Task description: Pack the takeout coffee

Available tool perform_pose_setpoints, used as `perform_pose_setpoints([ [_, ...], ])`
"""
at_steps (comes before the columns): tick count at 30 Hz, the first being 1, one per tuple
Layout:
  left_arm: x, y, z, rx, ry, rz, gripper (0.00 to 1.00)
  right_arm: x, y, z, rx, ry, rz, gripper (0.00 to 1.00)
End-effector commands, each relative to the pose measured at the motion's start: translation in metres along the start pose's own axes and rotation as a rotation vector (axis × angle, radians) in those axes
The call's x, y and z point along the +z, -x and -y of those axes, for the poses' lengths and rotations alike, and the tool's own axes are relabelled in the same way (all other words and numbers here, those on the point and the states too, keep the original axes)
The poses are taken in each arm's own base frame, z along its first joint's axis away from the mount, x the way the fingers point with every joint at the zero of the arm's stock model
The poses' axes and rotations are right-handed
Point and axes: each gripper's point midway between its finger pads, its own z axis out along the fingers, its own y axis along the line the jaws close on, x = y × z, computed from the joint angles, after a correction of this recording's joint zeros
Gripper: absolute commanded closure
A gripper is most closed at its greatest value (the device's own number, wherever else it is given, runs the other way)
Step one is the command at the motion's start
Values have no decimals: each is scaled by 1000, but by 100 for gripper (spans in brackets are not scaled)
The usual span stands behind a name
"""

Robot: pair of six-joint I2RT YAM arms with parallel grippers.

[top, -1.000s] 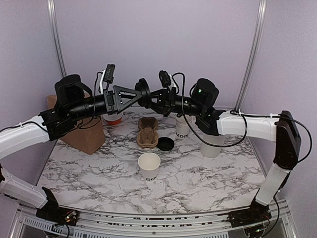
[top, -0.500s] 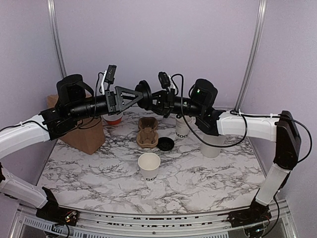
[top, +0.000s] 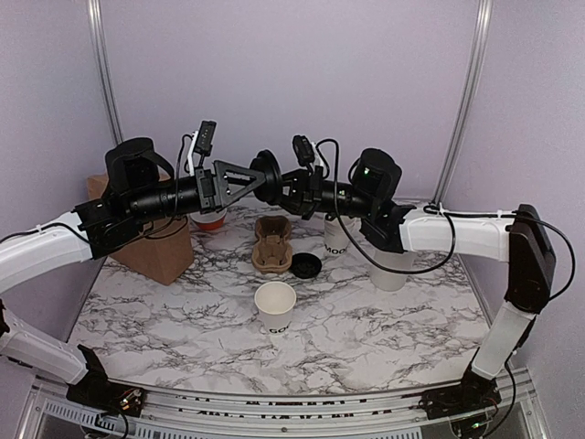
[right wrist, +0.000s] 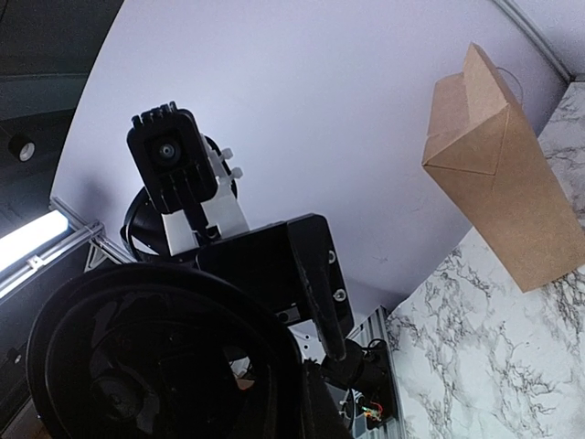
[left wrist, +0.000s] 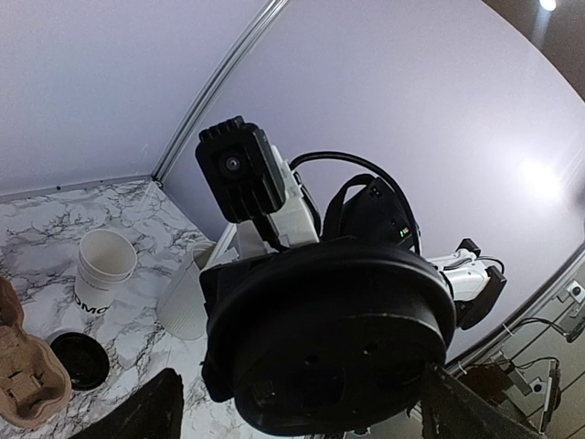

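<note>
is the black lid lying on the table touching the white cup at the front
Apart. The top external view shows the black lid flat on the table, beyond and right of the front white cup, with bare tabletop between them.

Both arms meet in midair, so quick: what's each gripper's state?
Left gripper: open, jaws either side of the black lid.
Right gripper: shut on the black lid.

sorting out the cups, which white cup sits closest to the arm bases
The single lidless white paper cup with dark lettering, front centre. The stacked white cups and taller white cylinder stand farther back, to the right.
</note>
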Motion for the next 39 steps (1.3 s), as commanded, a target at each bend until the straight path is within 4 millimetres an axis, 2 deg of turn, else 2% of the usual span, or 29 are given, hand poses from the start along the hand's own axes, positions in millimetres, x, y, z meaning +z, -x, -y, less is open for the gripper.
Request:
perform_pose_setpoints([
  [1, -5, 11, 25, 37, -66, 30, 11, -5, 8, 0, 14, -6, 44, 92],
  [10, -6, 10, 24, 35, -64, 30, 13, -8, 13, 1, 13, -9, 57, 92],
  [19, 2, 7, 14, 13, -40, 20, 14, 0, 8, -6, 0, 0, 25, 92],
  [39, 9, 7, 2, -12, 13, 18, 25, -1, 7, -6, -29, -38, 21, 90],
])
